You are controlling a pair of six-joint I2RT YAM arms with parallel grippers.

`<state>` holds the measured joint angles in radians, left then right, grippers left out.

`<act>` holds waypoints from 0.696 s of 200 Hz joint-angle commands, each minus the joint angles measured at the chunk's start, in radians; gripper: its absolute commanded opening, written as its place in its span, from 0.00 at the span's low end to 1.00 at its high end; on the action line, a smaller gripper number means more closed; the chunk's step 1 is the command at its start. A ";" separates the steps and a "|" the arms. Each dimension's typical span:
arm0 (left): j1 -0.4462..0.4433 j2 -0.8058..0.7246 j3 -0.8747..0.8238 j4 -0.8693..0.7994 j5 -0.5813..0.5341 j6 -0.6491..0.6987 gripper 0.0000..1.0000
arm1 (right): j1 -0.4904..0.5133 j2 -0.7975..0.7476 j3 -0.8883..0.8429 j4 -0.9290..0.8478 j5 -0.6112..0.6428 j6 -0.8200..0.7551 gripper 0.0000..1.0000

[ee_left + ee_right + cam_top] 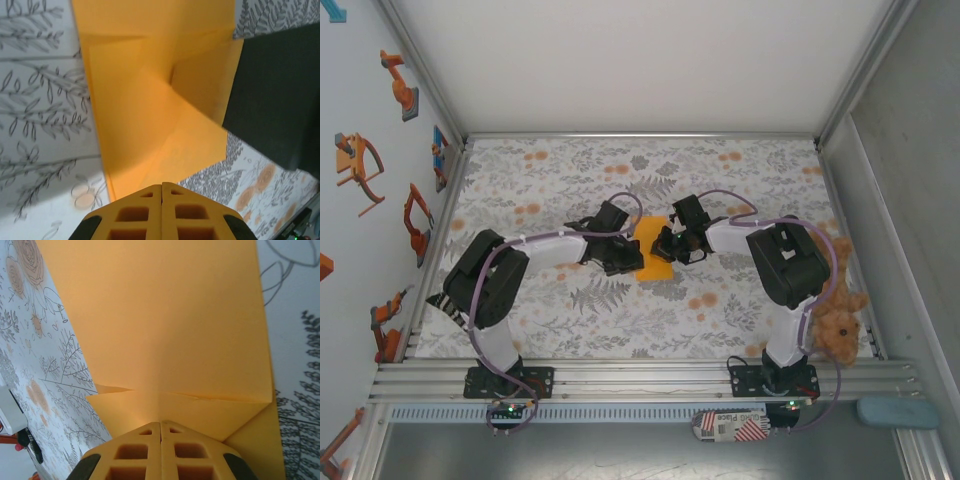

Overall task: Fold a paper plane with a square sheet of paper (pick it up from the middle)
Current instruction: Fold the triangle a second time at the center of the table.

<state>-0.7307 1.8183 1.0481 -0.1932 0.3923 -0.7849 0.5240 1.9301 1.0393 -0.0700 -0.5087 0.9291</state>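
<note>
We see a table covered by a floral cloth (720, 300) with grey ferns and small orange blooms, boxed in by pale walls. The left arm (485, 280) and the right arm (785, 265) both reach inward from their bases at the near rail and meet near the middle of the cloth. A brown plush teddy (837, 325) sits at the cloth's right edge, just beside the right arm. A blue-grey pad (897, 412) lies off the cloth at the near right corner.

Between the two wrists lies the orange-yellow sheet of paper (653, 250), at the centre of the cloth and slightly tilted. It is already partly folded. The left wrist view shows overlapping layers with slanted creases (145, 100), and a dark shape we cannot identify covers its right edge. The right wrist view shows a broad flat panel (160, 325) ending at a crosswise fold line.

The left gripper (161, 187) has its yellow fingers pressed together at the sheet's near edge. The right gripper (160, 424) is likewise closed, fingers together right over the paper. We cannot tell whether either pinches a layer.
</note>
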 commanded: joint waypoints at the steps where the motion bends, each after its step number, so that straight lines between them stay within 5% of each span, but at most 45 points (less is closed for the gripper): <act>1: 0.002 0.043 0.016 0.017 -0.009 -0.029 0.00 | 0.004 0.080 -0.033 -0.116 0.092 0.017 0.00; 139: 0.004 0.095 -0.078 0.030 -0.025 -0.048 0.00 | 0.031 -0.120 -0.097 0.094 -0.046 -0.138 0.00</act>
<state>-0.7231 1.8740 1.0111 -0.1169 0.3943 -0.8230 0.5301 1.8328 0.9726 -0.0113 -0.5179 0.8242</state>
